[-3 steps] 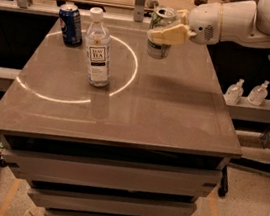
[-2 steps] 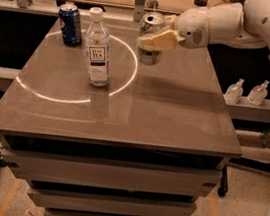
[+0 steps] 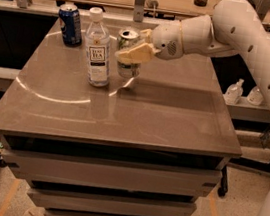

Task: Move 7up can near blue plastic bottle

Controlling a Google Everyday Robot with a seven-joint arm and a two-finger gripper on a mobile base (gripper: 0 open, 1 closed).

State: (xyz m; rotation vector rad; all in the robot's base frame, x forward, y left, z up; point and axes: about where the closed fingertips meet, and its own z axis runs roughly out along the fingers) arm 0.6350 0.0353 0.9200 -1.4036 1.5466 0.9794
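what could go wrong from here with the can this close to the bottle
1. The end effector, holding the 7up can over the far half of the table, sits close beside the tall blue plastic bottle; going any nearer could bump and topple it.
2. A falling bottle might strike the dark blue can behind it.
3. I cannot tell whether the can rests on the table; releasing it above the surface might tip it.

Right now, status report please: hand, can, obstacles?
Hand shut on 7up can, rear of table. Can beside blue plastic bottle, not touching. Nothing between them.
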